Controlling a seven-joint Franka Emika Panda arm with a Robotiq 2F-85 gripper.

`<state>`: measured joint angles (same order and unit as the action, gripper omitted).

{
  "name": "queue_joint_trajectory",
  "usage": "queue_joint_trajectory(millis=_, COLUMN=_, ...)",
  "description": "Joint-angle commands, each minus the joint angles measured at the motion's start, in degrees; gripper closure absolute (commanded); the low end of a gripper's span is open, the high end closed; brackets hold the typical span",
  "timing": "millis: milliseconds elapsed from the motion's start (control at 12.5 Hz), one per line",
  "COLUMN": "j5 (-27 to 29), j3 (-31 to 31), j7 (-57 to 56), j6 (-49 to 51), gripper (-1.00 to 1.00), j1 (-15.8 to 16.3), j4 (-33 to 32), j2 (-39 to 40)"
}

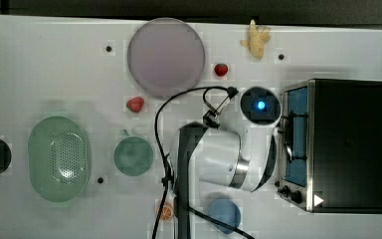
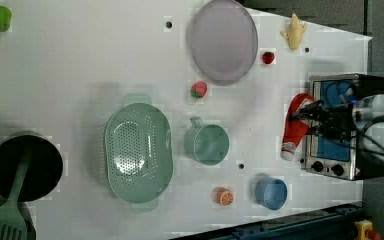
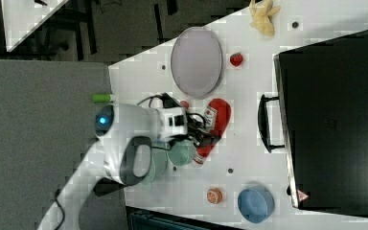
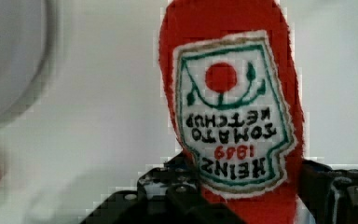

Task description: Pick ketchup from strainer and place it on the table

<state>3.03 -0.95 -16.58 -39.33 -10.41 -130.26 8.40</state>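
- One red ketchup (image 4: 230,112) bottle sits pinched between the gripper (image 4: 242,200) fingers — label facing the wrist camera.
- Held above the white table (image 2: 80,75), it hangs well apart from the green strainer (image 2: 138,150), near the toaster oven (image 2: 337,125).

The tool (image 2: 314,116) grips the ketchup (image 2: 296,128) above the table (image 2: 80,75), well apart from the strainer (image 2: 138,150).
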Motion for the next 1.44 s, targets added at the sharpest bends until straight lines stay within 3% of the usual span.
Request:
queue_joint_trajectory(millis=80, j5=0.72, j3=-3.24, j7=-3.46, j6=-8.31, gripper=-0.17, j1=2.50, j4=-3.20, j2=1.09)
queue_joint_trajectory(millis=240, j5=-1.03, j3=-3.18, j7=-3.45, j6=-13.02, gripper=-0.23, j1=2.50, j4=-4.41, j2=4.21)
queue_joint_trajectory(millis=560, j5=-2.32, j3=-3.17, j7=-3.44, j6=-19.48, gripper=-1.00, j1=2.50, j4=-4.30, j2=10.28)
queue_joint_trajectory(millis=880, j5=-2.25, j3=-3.51, j7=-3.18, j6=-16.75, gripper=-1.00, j1=2.50, j4=-1.42, j2=3.94)
queue_joint_trajectory(millis=1120, j5=-2.25, j3=-3.45, j7=-1.87, j6=-5.06, gripper=-1.00, j1=2.50, j4=4.06, j2=-3.65)
queue_joint_trajectory(millis=1440, j5=-2.27, j3=-3.41, j7=11.66, j6=13.27, gripper=-1.00, j1=2.51, j4=16.22, j2=-9.78)
